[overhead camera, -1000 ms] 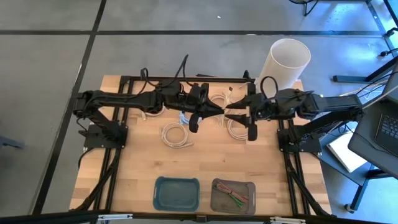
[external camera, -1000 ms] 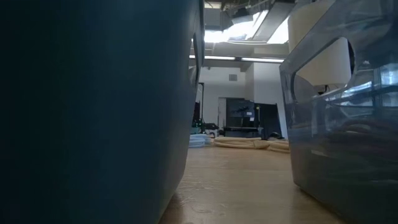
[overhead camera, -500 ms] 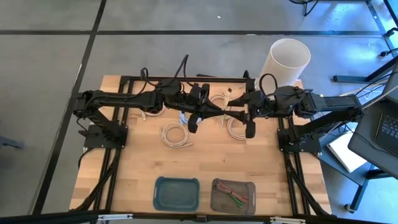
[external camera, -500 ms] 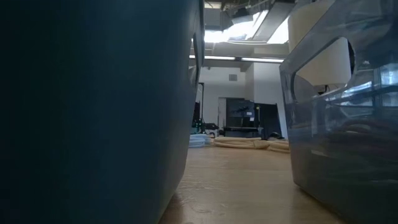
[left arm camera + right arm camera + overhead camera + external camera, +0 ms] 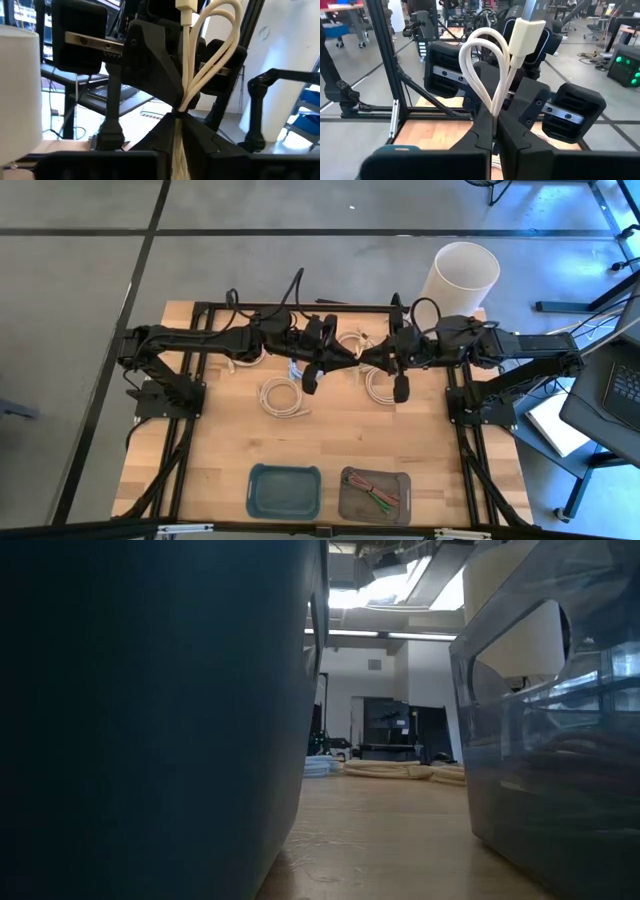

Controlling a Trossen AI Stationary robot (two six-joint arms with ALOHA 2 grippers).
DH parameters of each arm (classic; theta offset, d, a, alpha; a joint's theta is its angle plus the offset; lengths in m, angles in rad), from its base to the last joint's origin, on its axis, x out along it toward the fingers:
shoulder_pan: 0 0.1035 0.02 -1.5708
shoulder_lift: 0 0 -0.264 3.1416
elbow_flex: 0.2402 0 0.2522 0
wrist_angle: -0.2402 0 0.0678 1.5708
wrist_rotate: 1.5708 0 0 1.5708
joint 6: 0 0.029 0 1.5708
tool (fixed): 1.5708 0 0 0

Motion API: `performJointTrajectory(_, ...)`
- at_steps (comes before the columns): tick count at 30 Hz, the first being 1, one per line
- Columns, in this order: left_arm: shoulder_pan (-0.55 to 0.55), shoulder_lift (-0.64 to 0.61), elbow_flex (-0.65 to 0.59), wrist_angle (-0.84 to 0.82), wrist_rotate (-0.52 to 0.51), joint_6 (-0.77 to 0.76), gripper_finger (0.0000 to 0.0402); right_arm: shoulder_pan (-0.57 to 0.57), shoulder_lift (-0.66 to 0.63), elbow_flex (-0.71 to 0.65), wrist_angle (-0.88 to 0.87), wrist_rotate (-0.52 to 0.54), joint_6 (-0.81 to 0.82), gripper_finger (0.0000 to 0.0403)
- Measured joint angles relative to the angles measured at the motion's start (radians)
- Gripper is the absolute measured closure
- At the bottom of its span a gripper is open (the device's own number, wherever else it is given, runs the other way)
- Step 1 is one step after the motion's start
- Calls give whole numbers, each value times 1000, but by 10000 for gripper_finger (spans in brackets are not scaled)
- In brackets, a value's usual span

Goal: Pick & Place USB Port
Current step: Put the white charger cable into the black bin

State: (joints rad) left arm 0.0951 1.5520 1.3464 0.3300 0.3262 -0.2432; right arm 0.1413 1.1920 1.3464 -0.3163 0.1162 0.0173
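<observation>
- Nearest you on the table (image 5: 330,435), two trays are sitting side by side at the front edge: the teal tray (image 5: 284,491) is showing nothing inside from above, and the clear grey tray (image 5: 375,494) is holding a few thin red and green wires (image 5: 378,499).
- In the low view those same two trays are filling the picture, the teal wall (image 5: 150,710) on one side and the clear wall (image 5: 545,720) on the other, with pale cable coils (image 5: 385,769) lying on the wood beyond them.
- Farther back, a coiled white cable (image 5: 284,397) is lying flat on the boards, and more white coils (image 5: 379,385) are lying under the arms.
- Both arms are reaching level toward each other over the rear middle of the table, tips meeting.
- The left gripper (image 5: 352,361) is pinching a cream USB cable (image 5: 192,80); you are seeing its fingers (image 5: 155,140) close around the bundle, loop and plug standing up above them.
- The right gripper (image 5: 369,361) is clamped tight on that same cable (image 5: 492,75), its fingers (image 5: 520,132) together on the strands below the plug (image 5: 524,37).
- Farthest off, a white cylinder (image 5: 456,283) is standing at the table's rear right corner; you cannot tell what, if anything, is in it.
</observation>
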Motion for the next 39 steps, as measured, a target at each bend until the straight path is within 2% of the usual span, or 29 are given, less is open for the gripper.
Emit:
performJointTrajectory(8, -17, -1, 2, -14, -80, 38, 259, 0, -9, 0, -99, 39, -19, 400)
performJointTrajectory(12, -7, -39, 1, -201, -90, 52, 212, 0, -39, 44, -285, 106, -9, 400)
performJointTrajectory(15, 10, -116, 1, -381, -142, 57, 190, 3, -52, 122, -483, 108, 50, 401)
performJointTrajectory(18, 25, -189, 1, -505, -192, 46, 181, 31, -54, 200, -677, 43, 158, 401)
performJointTrajectory(22, 34, -290, 1, -604, -248, 47, 182, 107, -52, 224, -813, -78, 347, 403)
performJointTrajectory(26, 36, -362, 1, -690, -347, 94, 188, 214, -47, 179, -791, -132, 513, 403)
performJointTrajectory(30, 36, -419, 1, -735, -422, 101, 188, 308, -26, 117, -701, -138, 653, 403)
performJointTrajectory(35, 36, -468, 1, -812, -449, 117, 185, 415, 31, 23, -504, -136, 814, 403)
performJointTrajectory(39, 36, -494, 1, -879, -448, 127, 186, 485, 107, 10, -436, -101, 927, 403)
